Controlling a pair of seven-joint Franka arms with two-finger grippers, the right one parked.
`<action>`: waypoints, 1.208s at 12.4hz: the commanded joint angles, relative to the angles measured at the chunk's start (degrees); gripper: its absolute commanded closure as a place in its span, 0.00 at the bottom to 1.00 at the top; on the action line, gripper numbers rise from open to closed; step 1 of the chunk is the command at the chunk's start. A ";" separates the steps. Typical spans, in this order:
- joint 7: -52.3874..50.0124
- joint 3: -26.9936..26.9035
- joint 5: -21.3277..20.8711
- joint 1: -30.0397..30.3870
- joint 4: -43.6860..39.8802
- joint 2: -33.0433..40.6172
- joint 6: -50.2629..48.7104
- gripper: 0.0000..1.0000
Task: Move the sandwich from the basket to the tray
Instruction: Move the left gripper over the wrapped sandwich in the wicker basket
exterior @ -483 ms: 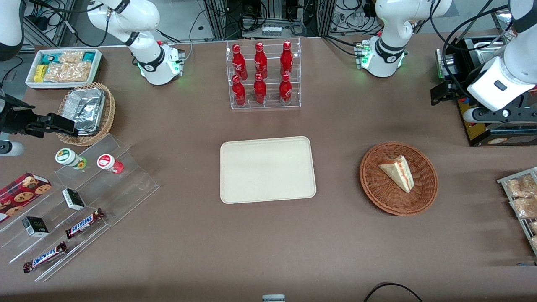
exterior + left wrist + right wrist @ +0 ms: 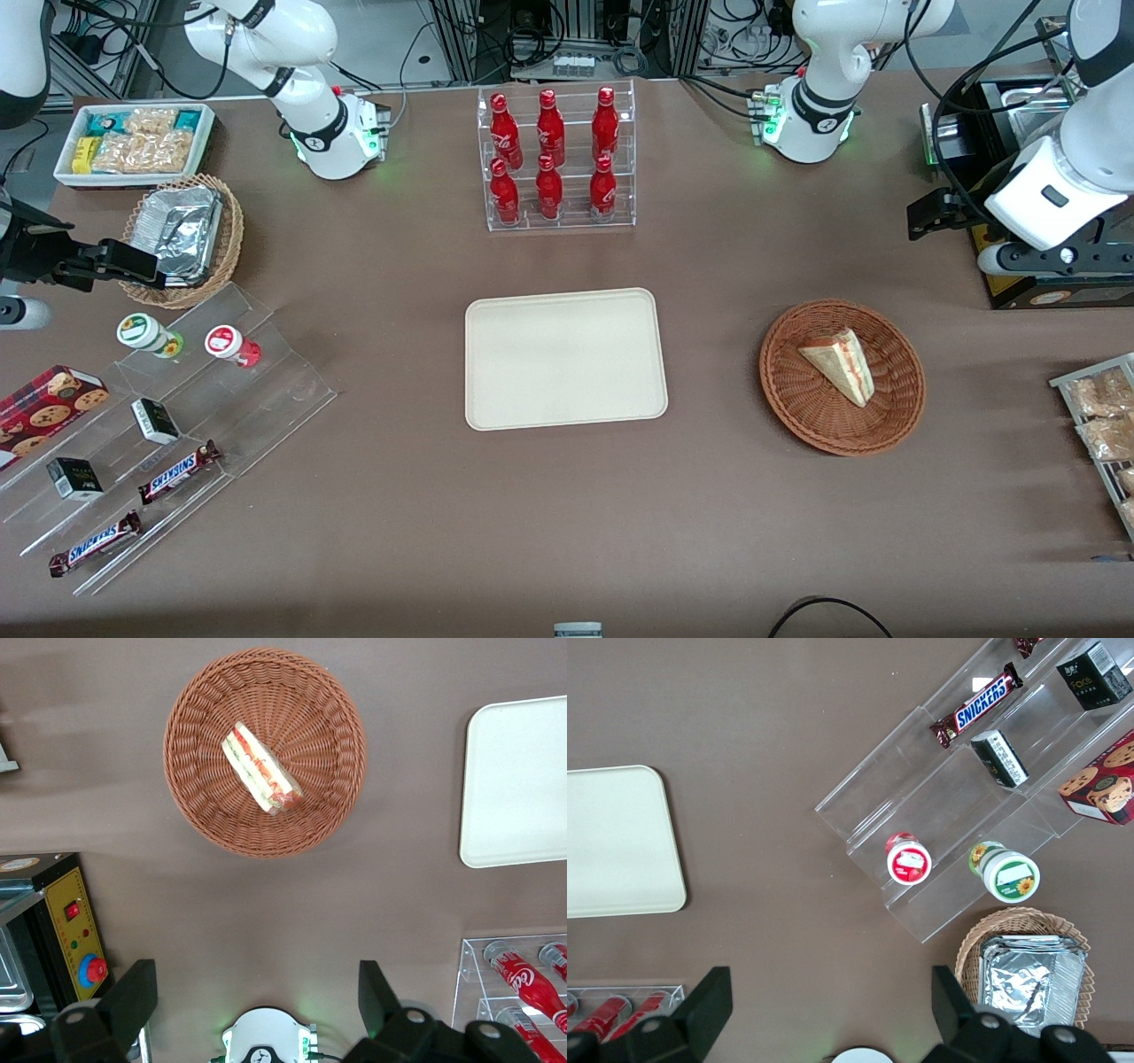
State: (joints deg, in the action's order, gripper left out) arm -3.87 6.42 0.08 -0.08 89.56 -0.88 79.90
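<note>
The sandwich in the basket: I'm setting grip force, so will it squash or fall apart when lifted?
Likely soft: the sandwich is pale bread, so firm squeezing may dent it. Its layers show at the edge and might slide apart. The open gripper is above the table, away from the basket.

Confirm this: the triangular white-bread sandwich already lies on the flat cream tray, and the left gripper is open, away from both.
Not right. The triangular white-bread sandwich lies in the round reddish-brown wicker basket; the flat cream tray holds nothing, as the front view shows. The left gripper is indeed open, away from both.

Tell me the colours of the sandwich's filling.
Red, yellow and green layers between pale bread on the triangular sandwich, clearest in the left wrist view.
</note>
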 commanded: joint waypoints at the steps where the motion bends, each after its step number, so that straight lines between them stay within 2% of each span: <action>1: 0.79 0.61 0.62 0.52 0.26 -1.66 2.26 0.00; 6: 0.70 0.61 0.36 0.51 0.53 -7.28 5.52 0.00; 15: 0.53 0.44 -1.93 0.78 10.36 -13.35 23.52 0.00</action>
State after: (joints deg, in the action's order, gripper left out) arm -3.85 6.49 -1.03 0.01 97.32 -14.13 99.92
